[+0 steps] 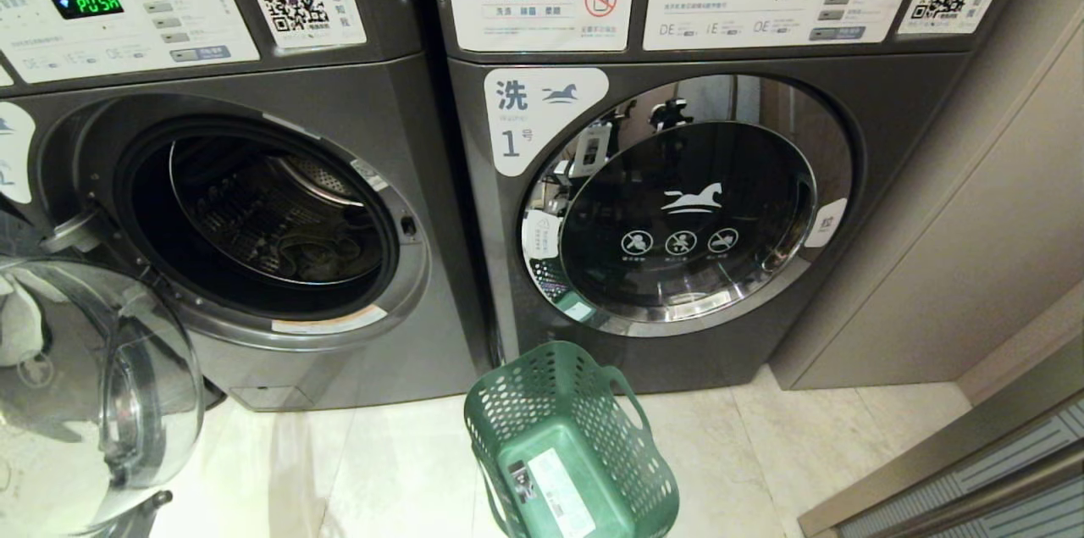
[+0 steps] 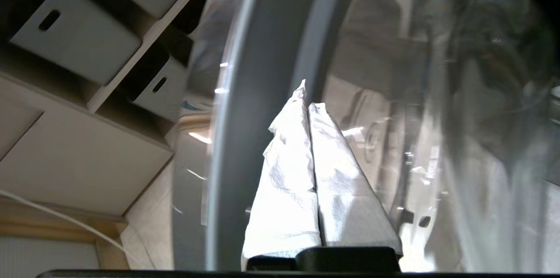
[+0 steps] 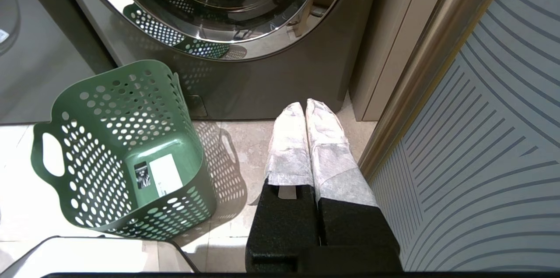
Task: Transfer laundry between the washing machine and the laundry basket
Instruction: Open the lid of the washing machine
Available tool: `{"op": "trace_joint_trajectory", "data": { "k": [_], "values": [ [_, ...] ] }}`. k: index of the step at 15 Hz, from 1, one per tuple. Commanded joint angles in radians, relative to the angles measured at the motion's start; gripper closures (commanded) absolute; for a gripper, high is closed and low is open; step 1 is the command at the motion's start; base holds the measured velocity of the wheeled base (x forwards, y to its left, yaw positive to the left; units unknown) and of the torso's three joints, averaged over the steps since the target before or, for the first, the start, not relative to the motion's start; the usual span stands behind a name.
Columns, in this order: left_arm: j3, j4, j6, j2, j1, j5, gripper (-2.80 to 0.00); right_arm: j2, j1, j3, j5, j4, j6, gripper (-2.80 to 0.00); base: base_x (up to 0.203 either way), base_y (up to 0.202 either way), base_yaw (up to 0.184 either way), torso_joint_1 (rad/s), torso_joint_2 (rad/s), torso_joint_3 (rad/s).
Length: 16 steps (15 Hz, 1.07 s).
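Note:
The left washing machine (image 1: 339, 97) stands open, and its glass door (image 1: 110, 385) is swung out to the lower left. Something dark lies at the bottom of its steel drum (image 1: 279, 224); I cannot tell whether it is laundry. The green perforated laundry basket (image 1: 542, 385) stands on the floor in front of the right machine, holding only a label on its bottom. My left gripper (image 2: 308, 98) is shut and empty, its white-wrapped fingertips close to the open door's grey rim (image 2: 262, 72). My right gripper (image 3: 305, 105) is shut and empty, hanging over the floor beside the basket (image 3: 109, 107).
The right washing machine's door (image 1: 686, 199) is closed. A beige wall panel (image 1: 974, 224) and a striped sliding door (image 3: 481, 160) bound the right side. Shelves with grey storage boxes (image 2: 74, 37) show beyond the open door in the left wrist view.

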<state>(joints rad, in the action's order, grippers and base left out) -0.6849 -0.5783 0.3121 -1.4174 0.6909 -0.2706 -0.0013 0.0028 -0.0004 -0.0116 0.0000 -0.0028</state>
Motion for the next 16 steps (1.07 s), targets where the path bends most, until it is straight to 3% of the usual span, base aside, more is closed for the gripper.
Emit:
{"op": "trace_joint_trajectory", "data": {
  "k": [1, 7, 13, 16],
  "values": [
    [-0.001, -0.005, -0.001, -0.033, 0.027, -0.001, 0.0, 0.001, 0.0, 0.0, -0.001, 0.0, 0.0, 0.0, 0.0, 0.0, 0.0, 0.0, 0.0, 0.0],
    [-0.02, -0.013, -0.007, -0.069, 0.089, 0.002, 0.0, 0.001, 0.0, 0.0, -0.001, 0.0, 0.0, 0.0, 0.0, 0.0, 0.0, 0.0, 0.0, 0.0],
    [-0.094, -0.088, -0.035, -0.191, 0.309, 0.058, 0.0, 0.001, 0.0, 0.0, -0.001, 0.0, 0.0, 0.0, 0.0, 0.0, 0.0, 0.0, 0.0, 0.0],
    [-0.101, -0.089, -0.036, -0.191, 0.346, 0.107, 0.0, 0.001, 0.0, 0.0, -0.001, 0.0, 0.0, 0.0, 0.0, 0.0, 0.0, 0.0, 0.0, 0.0]
  ]
}}
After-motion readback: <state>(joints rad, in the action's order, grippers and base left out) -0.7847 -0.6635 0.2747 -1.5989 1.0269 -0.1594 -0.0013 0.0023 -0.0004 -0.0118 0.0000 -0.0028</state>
